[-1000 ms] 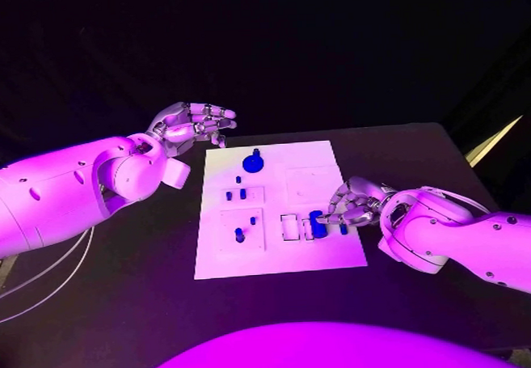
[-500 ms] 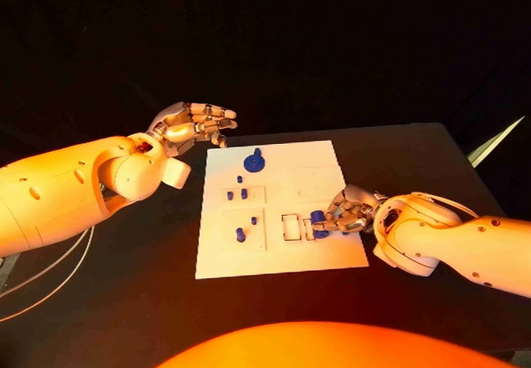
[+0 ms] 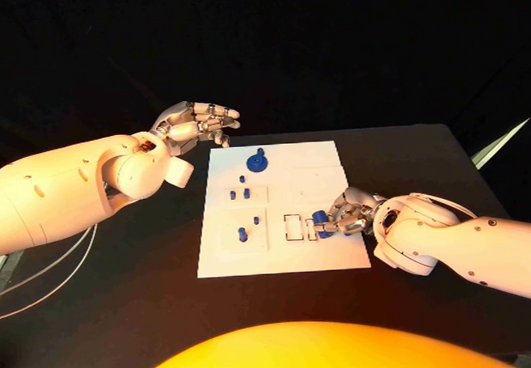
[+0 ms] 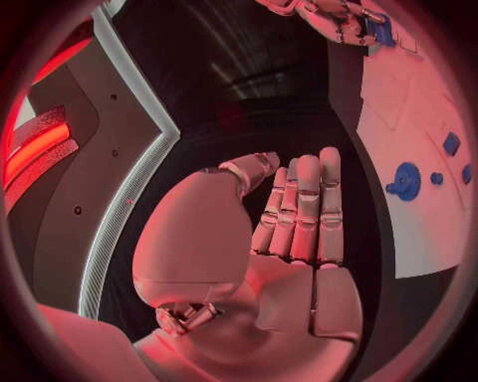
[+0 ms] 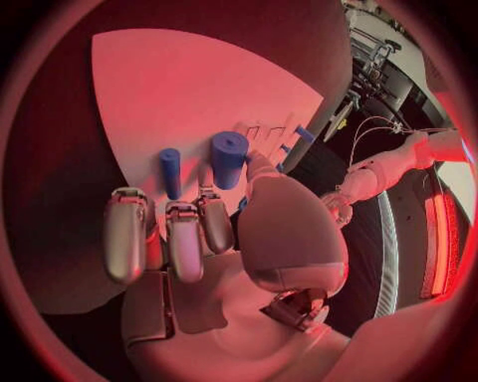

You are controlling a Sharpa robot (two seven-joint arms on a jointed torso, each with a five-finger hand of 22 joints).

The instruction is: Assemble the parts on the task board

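We are viewing the task board [image 3: 279, 232] lying in the middle of the black table [image 3: 129, 294]. The right hand [image 3: 346, 213] is hovering above the board's right edge, its fingers gripping a blue cylindrical part [image 5: 228, 157] beside a thinner blue peg [image 5: 170, 171]. The left hand [image 3: 196, 122] is hovering off the board's far left corner, holding nothing, its fingers loosely curled. A blue gear [image 3: 257, 162] is lying near the board's far edge.

A plain white rectangular task board [image 3: 294, 256] lies on the matte black table [image 3: 130, 302], dotted with small blue plastic parts [image 3: 257, 162]; the silver hands [image 3: 196, 122] gleam on glossy white arms [image 3: 56, 195].
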